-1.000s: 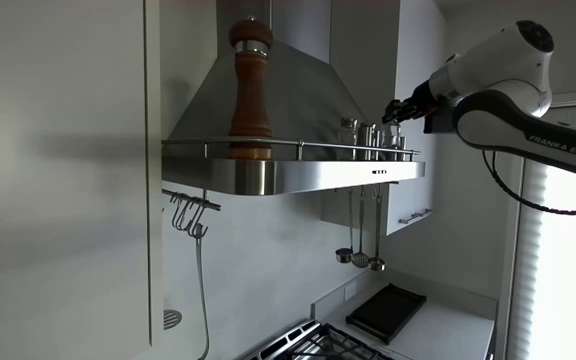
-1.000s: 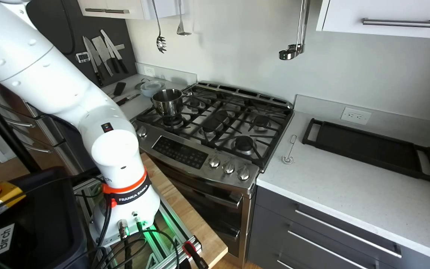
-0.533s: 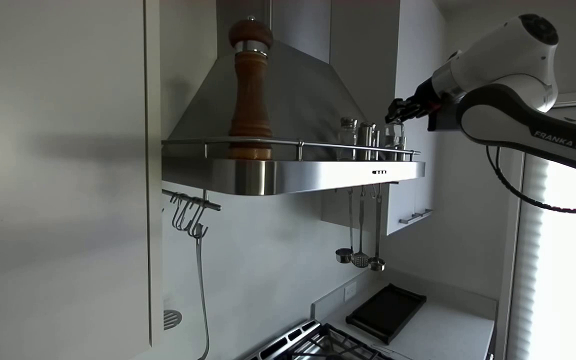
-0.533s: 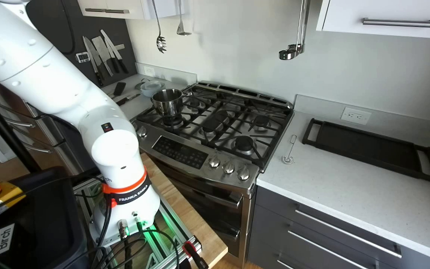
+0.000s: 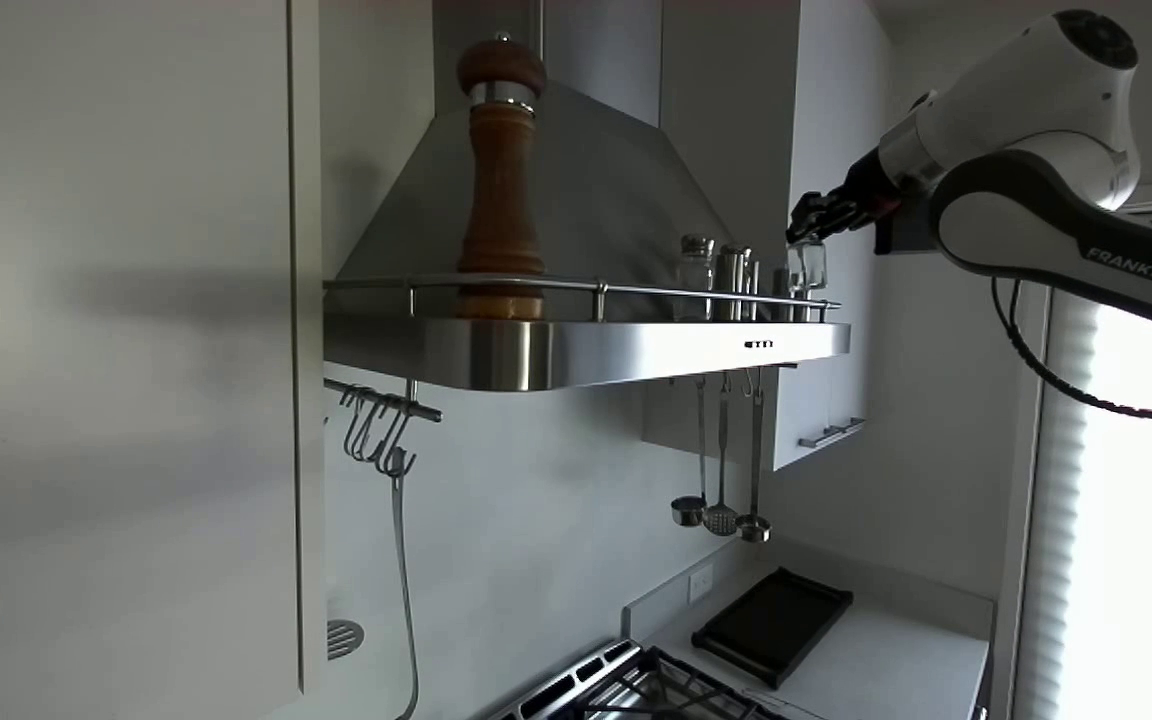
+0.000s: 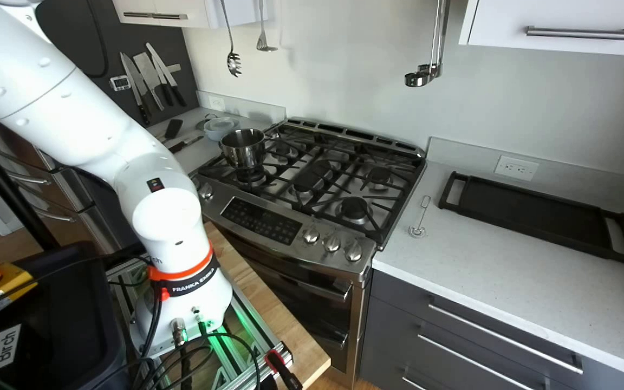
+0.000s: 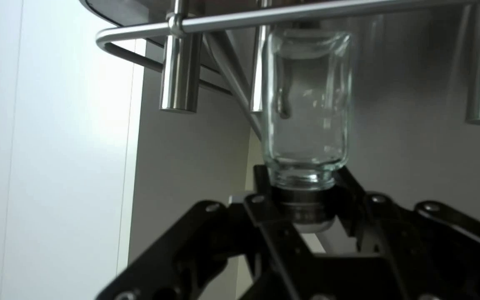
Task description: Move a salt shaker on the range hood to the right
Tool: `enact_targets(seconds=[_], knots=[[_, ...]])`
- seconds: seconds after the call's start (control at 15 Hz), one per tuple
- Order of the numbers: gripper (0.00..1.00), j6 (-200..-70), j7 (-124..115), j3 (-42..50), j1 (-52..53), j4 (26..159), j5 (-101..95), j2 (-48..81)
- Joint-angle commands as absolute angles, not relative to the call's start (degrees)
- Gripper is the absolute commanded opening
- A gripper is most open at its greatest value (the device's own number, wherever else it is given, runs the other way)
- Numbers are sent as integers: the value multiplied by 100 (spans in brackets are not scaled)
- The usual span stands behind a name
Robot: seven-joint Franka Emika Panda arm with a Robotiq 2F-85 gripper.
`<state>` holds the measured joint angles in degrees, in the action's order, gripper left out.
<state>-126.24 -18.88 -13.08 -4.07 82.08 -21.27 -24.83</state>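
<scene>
Near one end of the brushed-steel, pyramid-bodied, thin-railed range hood, holds a clear-glass, square-sided salt shaker aloft by the dark metal cap, pinched within the black two-fingered hand. Suggests grasping and lifting done; leaves, presumably, rightward placement and release.

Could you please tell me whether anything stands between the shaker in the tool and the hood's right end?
Yes, a steel canister stands behind the rail on that side of the shaker; lifting higher would probably clear it.
</scene>
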Motion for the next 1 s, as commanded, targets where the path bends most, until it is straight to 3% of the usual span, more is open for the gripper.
enact_targets(seconds=[0.0,0.93], knots=[[15,-12344,-1627,-1200,-464,8014,-2102,-2555],[15,-13451,-1352,-663,-465,8102,-1965,-2271]])
